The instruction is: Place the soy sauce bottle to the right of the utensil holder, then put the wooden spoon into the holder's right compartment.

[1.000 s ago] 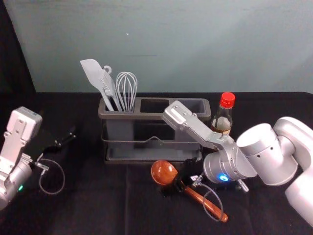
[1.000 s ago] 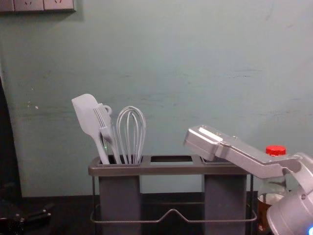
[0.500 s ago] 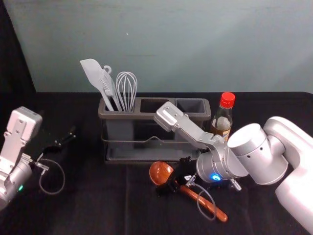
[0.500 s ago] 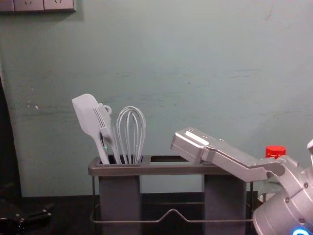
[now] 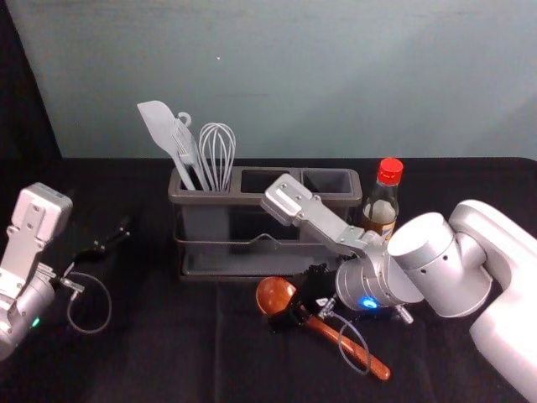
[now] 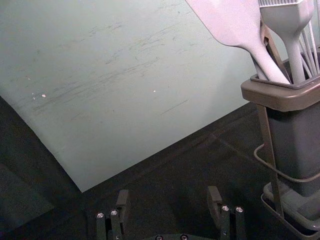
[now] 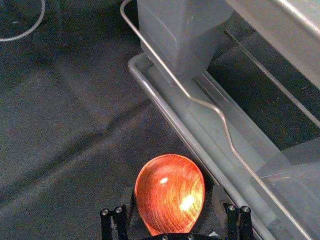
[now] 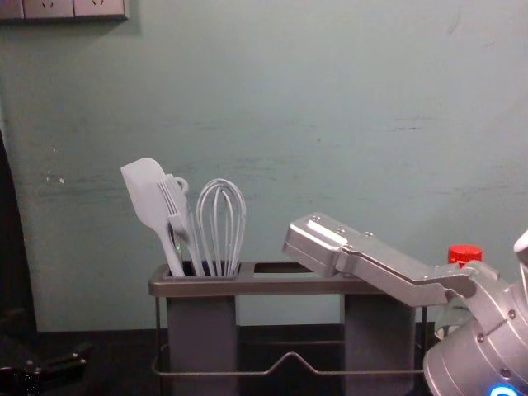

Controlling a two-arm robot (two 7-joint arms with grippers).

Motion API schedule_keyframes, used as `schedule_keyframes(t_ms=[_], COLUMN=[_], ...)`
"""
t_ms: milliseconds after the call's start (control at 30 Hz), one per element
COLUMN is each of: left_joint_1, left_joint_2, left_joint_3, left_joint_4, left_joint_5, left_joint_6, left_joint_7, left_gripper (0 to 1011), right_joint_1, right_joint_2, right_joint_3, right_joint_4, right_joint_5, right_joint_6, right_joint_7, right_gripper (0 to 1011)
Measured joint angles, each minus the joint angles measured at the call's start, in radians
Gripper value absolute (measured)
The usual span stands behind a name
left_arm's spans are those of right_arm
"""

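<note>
Since a second ago the right hand has shifted a little to the left in front of the utensil holder. Before the holder, on the black-covered table, lies the wooden ladle-shaped spoon, its bowl near the holder's base and its handle slanting away toward the front right. The right wrist view has the bowl between the right hand's two fingers, which stand apart on either side of it; whether either finger brushes the wood is hard to make out there.

The soy sauce bottle stands upright just beside the holder's right end, red cap on, its lower part partly behind the right arm, which reaches in across the holder's front right.

Inside the holder's left compartment a spatula, a basting brush and a whisk stand with their heads up, the spatula leaning outward to the left. The left hand is parked well to the left of the holder, its fingers apart. Behind the holder rises a plain wall, with a socket panel high to its left.
</note>
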State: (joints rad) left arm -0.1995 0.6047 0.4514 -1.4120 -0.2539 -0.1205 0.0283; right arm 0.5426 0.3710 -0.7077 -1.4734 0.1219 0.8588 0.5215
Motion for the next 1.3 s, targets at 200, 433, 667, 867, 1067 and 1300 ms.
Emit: schedule_keyframes(t_ms=[200,433,667,867,1067,1300], left_joint_1=[0.000,0.000,0.000,0.000,0.000,0.000], left_joint_2=[0.000,0.000,0.000,0.000,0.000,0.000], left_joint_3=[0.000,0.000,0.000,0.000,0.000,0.000], left_joint_4=[0.000,0.000,0.000,0.000,0.000,0.000], left_joint_5=[0.000,0.000,0.000,0.000,0.000,0.000], left_joint_6=[0.000,0.000,0.000,0.000,0.000,0.000], left_joint_7=[0.000,0.000,0.000,0.000,0.000,0.000], left_gripper=[1011,1011,1011,1011,1011,1011], right_joint_1=[0.000,0.000,0.001,0.001,0.001,0.001], right_joint_2=[0.000,0.000,0.000,0.000,0.000,0.000], right_joint_3=[0.001,0.002,0.003,0.003,0.004,0.004], right_joint_4=[0.000,0.002,0.002,0.003,0.003,0.003], right_joint_5=[0.002,0.006,0.009,0.011,0.011,0.012], right_joint_6=[0.001,0.004,0.005,0.006,0.007,0.007], right_joint_7=[0.000,0.000,0.000,0.000,0.000,0.000], right_gripper=[1004,1004,930,831,831,831])
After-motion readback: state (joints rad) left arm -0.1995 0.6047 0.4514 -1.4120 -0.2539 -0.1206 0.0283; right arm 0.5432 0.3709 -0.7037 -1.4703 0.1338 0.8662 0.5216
